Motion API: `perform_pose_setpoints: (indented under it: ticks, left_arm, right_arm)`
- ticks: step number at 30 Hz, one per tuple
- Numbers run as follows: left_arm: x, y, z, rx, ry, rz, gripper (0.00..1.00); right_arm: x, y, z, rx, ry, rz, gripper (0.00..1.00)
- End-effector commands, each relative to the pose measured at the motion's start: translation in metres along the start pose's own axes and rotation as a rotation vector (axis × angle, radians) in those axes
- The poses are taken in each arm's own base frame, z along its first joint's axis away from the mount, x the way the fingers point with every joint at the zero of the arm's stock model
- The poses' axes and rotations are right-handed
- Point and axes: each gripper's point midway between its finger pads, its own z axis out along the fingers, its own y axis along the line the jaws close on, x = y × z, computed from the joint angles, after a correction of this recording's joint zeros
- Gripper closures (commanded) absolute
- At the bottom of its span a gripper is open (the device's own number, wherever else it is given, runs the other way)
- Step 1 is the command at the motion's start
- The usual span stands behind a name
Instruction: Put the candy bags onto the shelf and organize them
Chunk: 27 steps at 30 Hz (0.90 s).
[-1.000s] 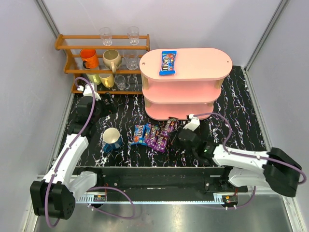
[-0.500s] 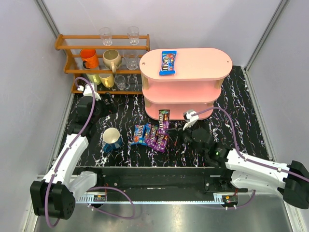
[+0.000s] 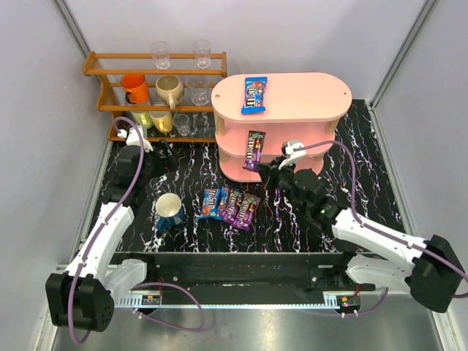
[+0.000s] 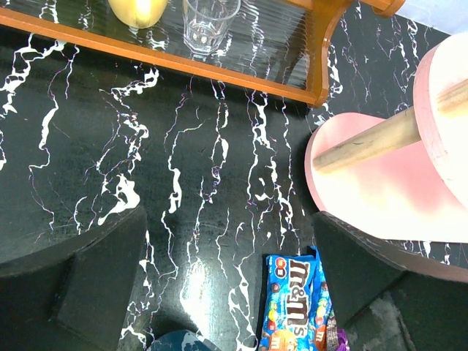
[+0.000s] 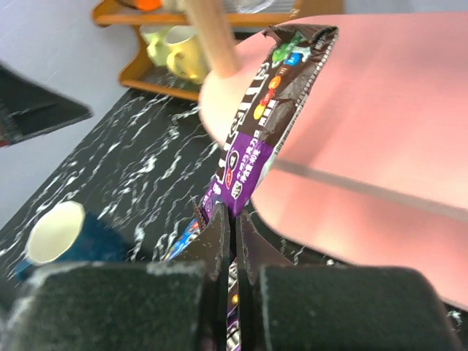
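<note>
Over on the left, the left gripper hovers above the black marbled table near the foot of the wooden rack, its jaws wide apart with nothing between them. Just in front of the gripper, a blue mug stands on the table. Beside it lies the loose pile of candy bags, blue and purple-brown packets overlapping one another in front of the shelf. There look to be four, though the overlap makes the count uncertain.

Next comes a purple-brown bag, held upright at the front edge of the shelf's middle tier. The right gripper has its jaws pinched tight on the bag's lower end. The bag is not yet laid flat on the board. Above it, one blue bag already lies on the top board.

By my reckoning the job is early. One bag is placed, a second is about to go in, and the pile on the table has yet to be shelved and ordered.
</note>
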Motion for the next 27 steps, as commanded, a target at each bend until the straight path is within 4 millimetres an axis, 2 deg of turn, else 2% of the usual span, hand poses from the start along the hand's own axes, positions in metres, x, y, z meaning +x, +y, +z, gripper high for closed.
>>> perform_pose_setpoints:
  ticks: [1, 5, 6, 8, 14, 15, 24, 25, 26, 27]
  left_arm:
    - [-0.028, -0.013, -0.002, 0.038, -0.067, -0.005, 0.01]
    - [-0.027, -0.014, -0.001, 0.045, -0.063, -0.007, 0.01]
    - [-0.027, -0.013, -0.001, 0.041, -0.063, -0.007, 0.01]
    - [-0.027, -0.013, -0.001, 0.041, -0.063, -0.007, 0.01]
    - [-0.027, -0.014, -0.001, 0.046, -0.062, -0.007, 0.01]
    - [-0.027, -0.014, 0.000, 0.048, -0.062, -0.006, 0.01]
    - [-0.027, -0.014, 0.000, 0.049, -0.061, -0.006, 0.01]
    - [-0.026, -0.014, 0.000, 0.050, -0.059, -0.006, 0.01]
    - [-0.026, -0.014, 0.000, 0.048, -0.060, -0.006, 0.01]
    - [-0.027, -0.014, -0.001, 0.050, -0.061, -0.006, 0.01]
  right_arm:
    - [-0.044, -0.007, 0.019, -0.014, -0.133, 0.020, 1.00]
    - [-0.049, -0.016, 0.035, -0.027, -0.134, -0.008, 1.00]
    - [-0.053, -0.013, 0.038, -0.051, -0.140, -0.012, 1.00]
    - [-0.053, -0.023, 0.046, -0.040, -0.135, -0.015, 1.00]
    - [-0.063, -0.032, 0.061, -0.059, -0.146, -0.026, 1.00]
    - [-0.062, -0.028, 0.063, -0.092, -0.135, -0.026, 1.00]
    - [-0.048, -0.030, 0.078, -0.123, -0.091, -0.016, 1.00]
    - [-0.047, -0.032, 0.079, -0.117, -0.091, -0.016, 0.97]
    - [-0.044, -0.033, 0.080, -0.111, -0.083, -0.014, 0.82]
    - [-0.044, -0.035, 0.081, -0.105, -0.084, -0.012, 0.73]
